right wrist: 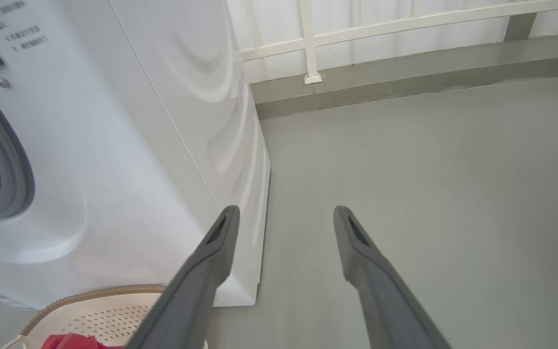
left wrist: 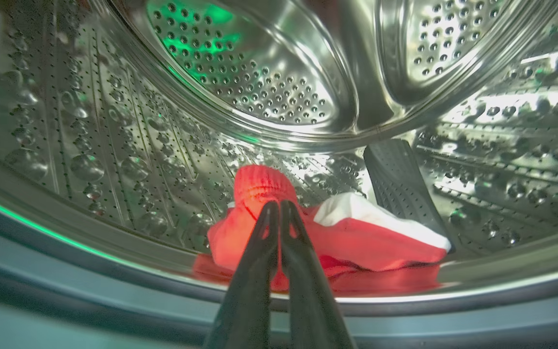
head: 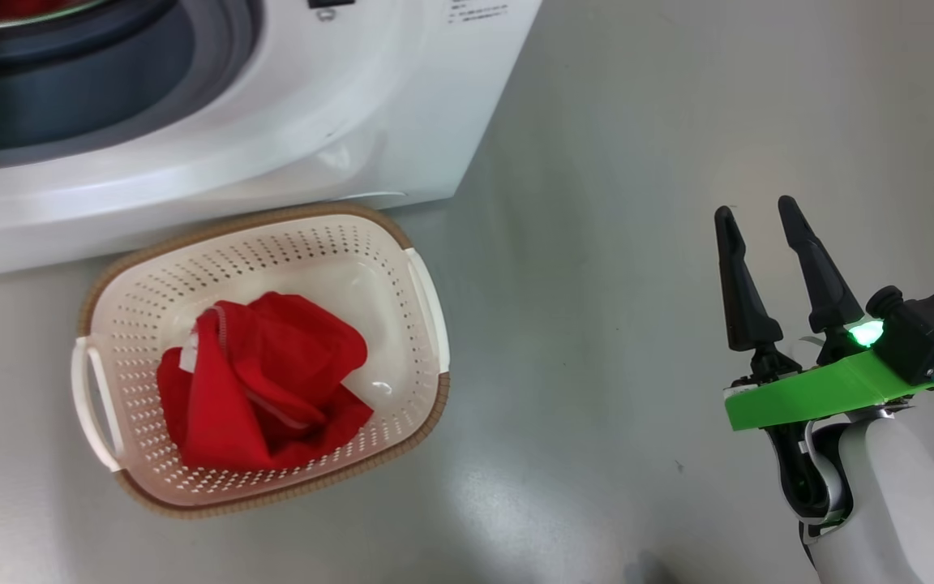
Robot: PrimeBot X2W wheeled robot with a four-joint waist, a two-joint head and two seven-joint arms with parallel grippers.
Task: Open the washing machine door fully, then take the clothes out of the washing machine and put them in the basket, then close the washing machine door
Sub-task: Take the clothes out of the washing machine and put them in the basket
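Clothes (left wrist: 356,237), red with a strip of white, lie at the lower middle of the left wrist view, on the bottom of the steel drum (left wrist: 259,82). The left hand (left wrist: 279,206) has its two dark fingers pressed together, tips against a raised red hump of that fabric; whether any cloth is caught between them I cannot tell. A dark ribbed paddle (left wrist: 400,184) rises just right of the pile. In the lower right of the head view the right hand (head: 756,208) hangs open and empty over the grey floor (head: 597,243), well apart from the basket (head: 313,247). That basket sits at lower left, just in front of the white washing machine (head: 337,122), with a crumpled red garment (head: 264,389) inside.
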